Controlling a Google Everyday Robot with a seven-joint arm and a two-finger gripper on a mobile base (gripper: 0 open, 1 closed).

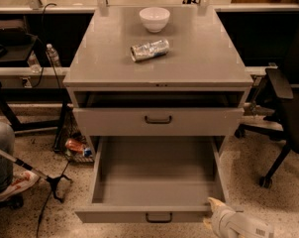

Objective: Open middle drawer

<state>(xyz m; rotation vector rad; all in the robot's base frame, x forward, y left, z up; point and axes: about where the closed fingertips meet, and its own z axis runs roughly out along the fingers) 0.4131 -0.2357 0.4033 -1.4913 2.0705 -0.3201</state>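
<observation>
The middle drawer (157, 170) of the grey metal cabinet stands pulled far out, showing a deep, plain grey, empty interior. Its front (120, 216) faces me at the bottom with a small dark bar handle (158, 217) at centre. My gripper (215, 206), white with a pale tip, is at the bottom right, at the front right corner of this drawer, beside its front. The drawer above (158, 121) sits slightly out, with a dark gap behind its front and its own dark handle.
On the cabinet top (199, 58) are a white bowl (154, 19) and a crushed silver can (149, 49). A black office chair (288, 113) stands to the right. A person's leg and shoe (8, 180), a stand and cables are on the floor to the left.
</observation>
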